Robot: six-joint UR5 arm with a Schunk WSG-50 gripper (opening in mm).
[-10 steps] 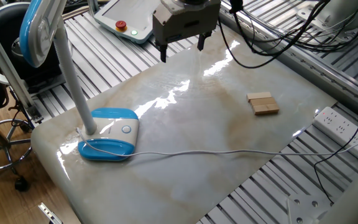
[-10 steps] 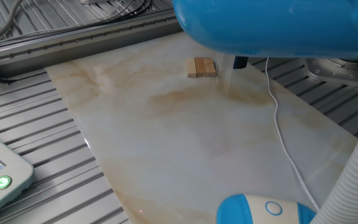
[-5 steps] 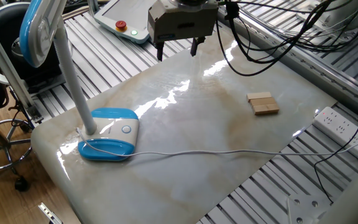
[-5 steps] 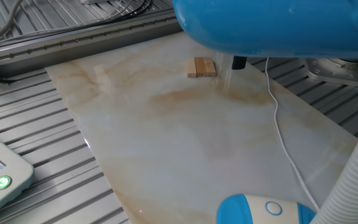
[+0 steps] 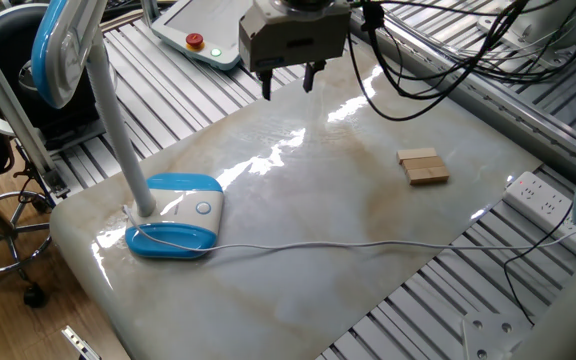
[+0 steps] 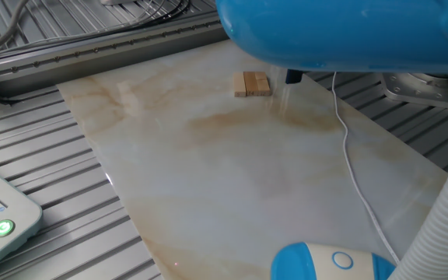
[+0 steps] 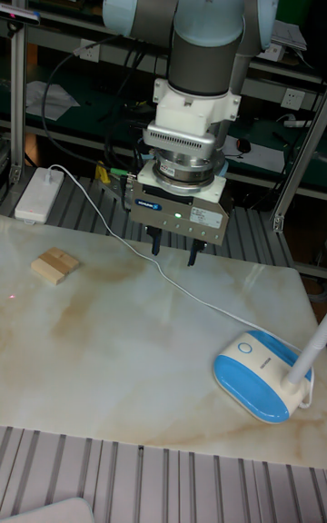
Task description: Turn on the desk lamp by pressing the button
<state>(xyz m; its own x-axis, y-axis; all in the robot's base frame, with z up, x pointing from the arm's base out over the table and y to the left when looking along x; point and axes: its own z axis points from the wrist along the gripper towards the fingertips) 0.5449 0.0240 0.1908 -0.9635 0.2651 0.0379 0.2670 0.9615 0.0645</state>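
The desk lamp stands at the table's near-left corner, with its blue-and-white base (image 5: 173,222), pale stem (image 5: 116,125) and blue-rimmed head (image 5: 56,45). The button (image 5: 202,208) is a small white disc with a pale blue ring on the base's white top; it also shows in the other fixed view (image 6: 341,260) and in the tall view (image 7: 242,349). My gripper (image 5: 288,85) hangs over the table's far edge, well away from the base. It is open (image 7: 173,251), with a clear gap between its dark fingers and nothing in them. The lamp head (image 6: 341,31) hides most of the gripper in the other fixed view.
A small wooden block (image 5: 423,166) lies on the right part of the marble top. The lamp's thin white cord (image 5: 368,243) runs across the front of the table to a power strip (image 5: 543,195). A white-and-teal pendant (image 5: 203,35) lies behind the gripper.
The gripper has hardly moved. Its fingers now stand closer together than a second ago. The lamp and block have not moved.
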